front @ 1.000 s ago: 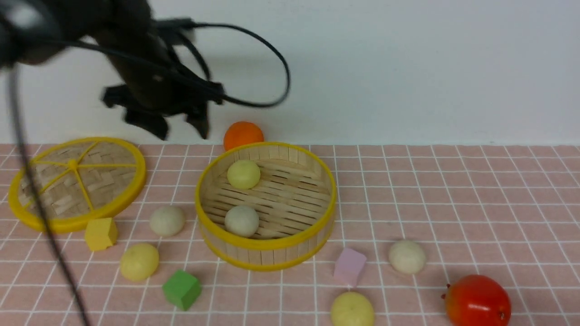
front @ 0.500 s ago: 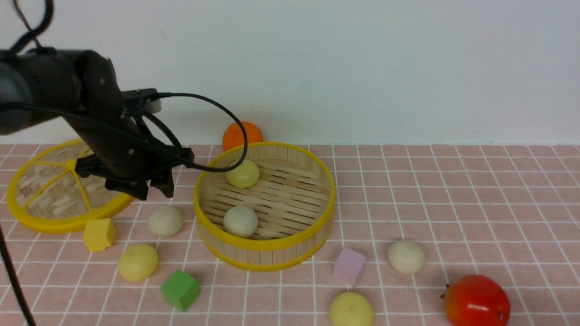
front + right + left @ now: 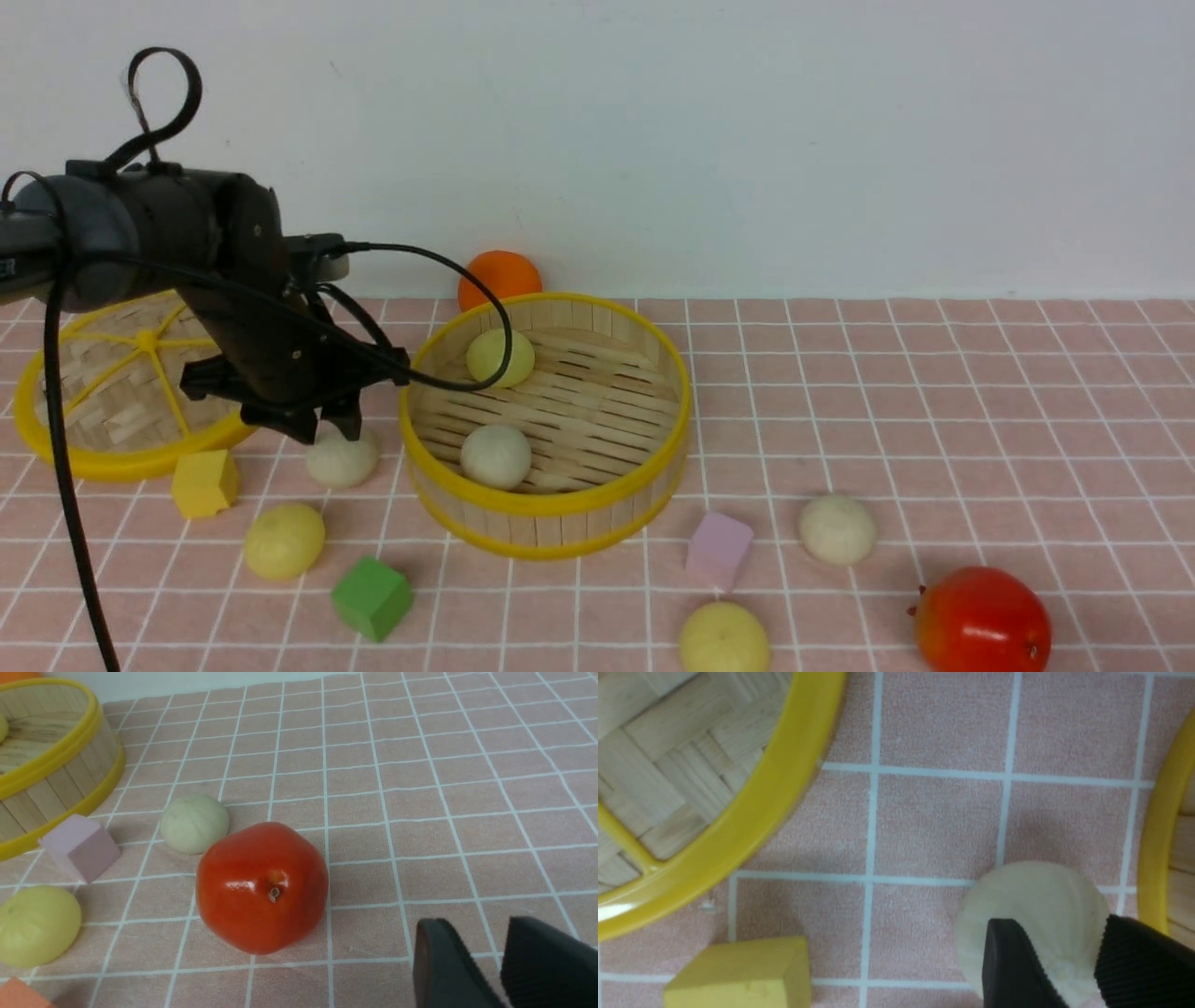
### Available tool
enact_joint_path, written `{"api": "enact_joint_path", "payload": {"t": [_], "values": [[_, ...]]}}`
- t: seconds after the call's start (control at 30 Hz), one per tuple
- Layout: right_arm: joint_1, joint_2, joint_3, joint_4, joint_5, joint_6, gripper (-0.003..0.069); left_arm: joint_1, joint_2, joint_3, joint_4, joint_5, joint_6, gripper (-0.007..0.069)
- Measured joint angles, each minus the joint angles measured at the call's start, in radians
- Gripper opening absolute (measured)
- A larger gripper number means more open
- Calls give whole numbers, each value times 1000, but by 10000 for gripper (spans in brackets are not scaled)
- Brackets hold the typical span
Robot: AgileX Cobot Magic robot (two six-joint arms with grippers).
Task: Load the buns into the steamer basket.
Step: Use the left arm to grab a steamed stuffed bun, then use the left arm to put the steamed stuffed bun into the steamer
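At frame left, the left gripper point(image 3: 327, 431) has sunk down to the off-white bun point(image 3: 343, 459) just beside the steamer basket point(image 3: 546, 509), jaws narrowed but still parted over its top. Two other buns point(image 3: 496, 456) lie in the basket. The right gripper point(image 3: 481, 927), jaws parted, holds nothing.

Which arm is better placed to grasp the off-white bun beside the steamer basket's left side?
Left: the left gripper is poised over that off-white bun, while the right gripper sits far away by the red fruit.
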Motion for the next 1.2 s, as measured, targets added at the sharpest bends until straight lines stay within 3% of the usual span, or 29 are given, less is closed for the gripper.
{"api": "enact_joint_path", "payload": {"t": [0.2, 0.47, 0.67, 0.9, 1.2], "values": [[0, 0, 0, 0, 0, 0, 240, 0, 18, 0, 0, 0, 0, 258], [0, 0, 0, 0, 0, 0, 240, 0, 26, -44, 2, 83, 0, 13], [0, 0, 0, 0, 0, 0, 240, -12, -50, -191, -25, 247, 6, 13], [0, 0, 0, 0, 0, 0, 240, -122, -94, -249, -131, 224, 60, 13], [0, 0, 0, 0, 0, 0, 240, -139, 19, -249, -125, 165, 62, 13]]}}
